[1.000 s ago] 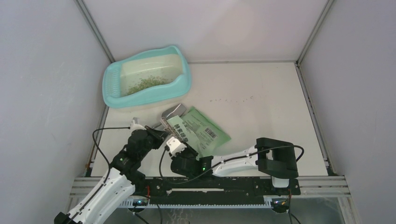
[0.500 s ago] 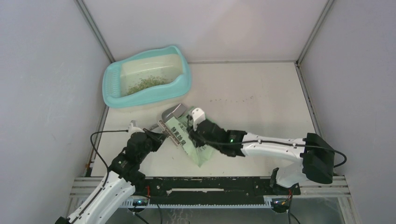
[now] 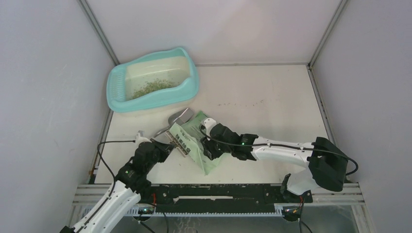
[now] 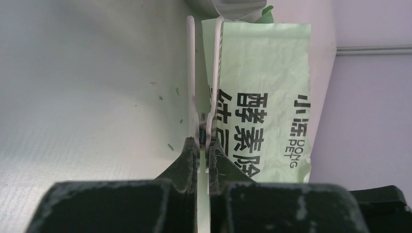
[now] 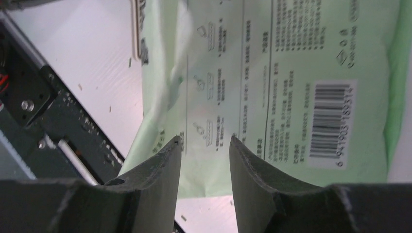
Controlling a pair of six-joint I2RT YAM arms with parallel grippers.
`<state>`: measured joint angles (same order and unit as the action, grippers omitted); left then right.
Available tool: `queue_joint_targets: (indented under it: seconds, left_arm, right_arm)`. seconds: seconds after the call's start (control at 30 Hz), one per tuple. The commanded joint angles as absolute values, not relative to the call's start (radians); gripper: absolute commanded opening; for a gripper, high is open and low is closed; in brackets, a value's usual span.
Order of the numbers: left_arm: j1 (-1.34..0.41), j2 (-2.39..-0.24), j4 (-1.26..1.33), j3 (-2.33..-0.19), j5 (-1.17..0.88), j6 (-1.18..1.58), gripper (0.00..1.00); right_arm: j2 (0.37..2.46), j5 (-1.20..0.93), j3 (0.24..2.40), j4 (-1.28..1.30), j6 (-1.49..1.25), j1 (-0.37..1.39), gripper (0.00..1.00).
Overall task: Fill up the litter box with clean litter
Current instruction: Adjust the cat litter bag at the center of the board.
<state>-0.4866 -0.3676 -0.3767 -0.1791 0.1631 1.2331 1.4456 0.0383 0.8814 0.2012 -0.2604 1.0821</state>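
1. Tabletop (image 3: 272, 107): carries all the items. A faint line of stray granules (image 3: 240, 103) lies well apart from the litter box, towards the far edge.
2. Litter box (image 3: 145, 103): stands in the far left corner, in the same place as a second ago. It holds only a thin patch of litter, so filling is judged to be at an early stage.
3. Bag (image 3: 193, 141): a second ago it lay flat with its barcode face open to the overhead view. It now looks narrower and bunched, with its left edge raised. Judgement: it is being picked up for a pour.
4. Right gripper (image 5: 204, 140): a second ago it was tucked by the near rail at the bag's corner. The arm is now stretched across, with the gripper over the bag's printed face. The fingers are apart, with the print visible between them, and nothing is held. A second hold on the bag appears to be the step in hand.
5. Left gripper (image 4: 204, 141): it has drawn back slightly towards the near edge. Its fingers are together, clamped on the long clip that lies along the edge of the bag.
6. Scoop (image 3: 179, 116): grey metal, lying just beyond the bag, not held.
7. Litter (image 3: 153, 87): the amount inside the litter box is unchanged, and none is pouring.
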Motion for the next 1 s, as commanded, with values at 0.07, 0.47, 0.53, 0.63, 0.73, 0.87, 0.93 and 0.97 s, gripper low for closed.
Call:
queue_joint_targets:
  seconds: [0.07,0.47,0.53,0.63,0.73,0.87,0.93,0.97]
  left_arm:
    - [-0.533,-0.354,-0.345,-0.181,0.193,1.278,0.02]
    - [-0.618,-0.394,-0.348,-0.209,0.272,1.310,0.01]
    - [-0.618,-0.382,-0.360,-0.210,0.277,1.306,0.01]
    - [-0.618,-0.374,-0.372,-0.210,0.284,1.307,0.01]
    - [-0.618,-0.377,-0.370,-0.210,0.285,1.306,0.01]
    - [-0.618,-0.382,-0.370,-0.215,0.285,1.302,0.01]
    - [-0.618,-0.378,-0.371,-0.213,0.285,1.300,0.01]
    - [-0.617,-0.378,-0.370,-0.213,0.287,1.301,0.01]
  right_arm:
    - [1.298,0.000,0.825,0.161,-0.293,1.134,0.50]
    - [1.371,-0.383,0.826,-0.064,-0.334,0.955,0.54]
    - [1.406,-0.399,0.854,-0.065,-0.329,0.934,0.54]
    - [1.463,-0.461,0.899,-0.077,-0.333,0.906,0.55]
    - [1.529,-0.521,0.940,-0.084,-0.334,0.897,0.55]
    - [1.540,-0.547,0.942,-0.116,-0.352,0.890,0.55]
    - [1.543,-0.559,0.943,-0.131,-0.356,0.888,0.56]
    - [1.548,-0.566,0.947,-0.129,-0.358,0.887,0.56]
